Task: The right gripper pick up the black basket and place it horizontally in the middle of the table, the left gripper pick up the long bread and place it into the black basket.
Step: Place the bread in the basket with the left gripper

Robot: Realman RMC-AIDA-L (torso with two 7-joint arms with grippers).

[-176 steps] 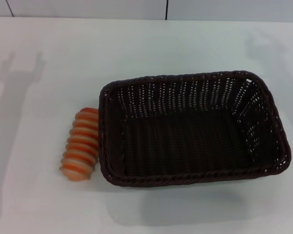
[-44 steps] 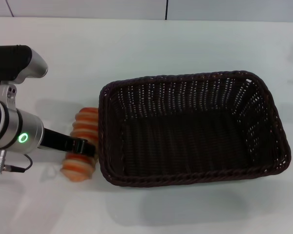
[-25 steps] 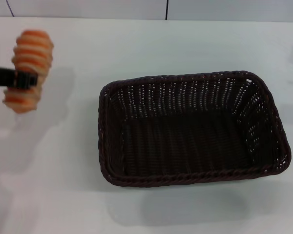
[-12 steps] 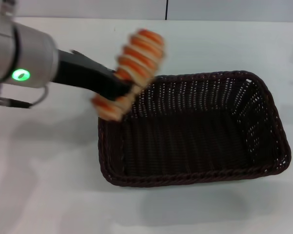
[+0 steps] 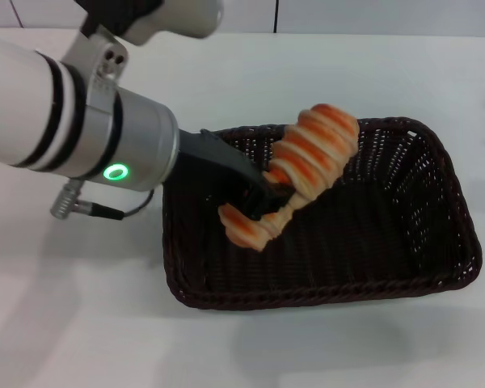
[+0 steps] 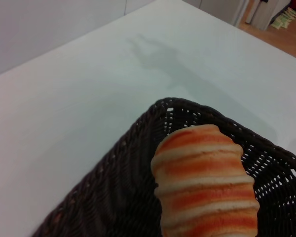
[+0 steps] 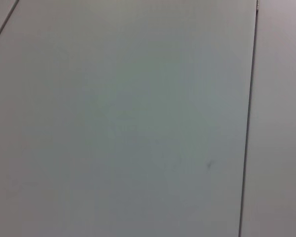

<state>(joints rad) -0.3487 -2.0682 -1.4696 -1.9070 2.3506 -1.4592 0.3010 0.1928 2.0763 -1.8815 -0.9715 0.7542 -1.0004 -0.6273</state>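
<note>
Head view: on the left, the silver-white left arm with black bands and a round green light reaches in over the table [image 5: 81, 323] from the upper left. Its black fingers end at the left gripper [image 5: 267, 198], which is clamped on the long bread [image 5: 295, 174] around the loaf's lower half. The loaf hangs tilted in the air above the left half of the black basket [image 5: 453, 267], its upper end pointing up and to the right, its lower end down toward the basket floor; it does not appear to touch the weave. The basket lies lengthwise across the white tabletop, occupying the middle and right of the view, open side up.

The left wrist view shows the rounded end of the long bread [image 6: 204, 182] close up, orange and cream stripes plain, with a corner of the black basket [image 6: 128, 148] beneath it and the white table [image 6: 64, 98] beyond.

The right gripper is out of sight in every view; its wrist camera shows only a plain pale panelled surface [image 7: 138, 123].
</note>
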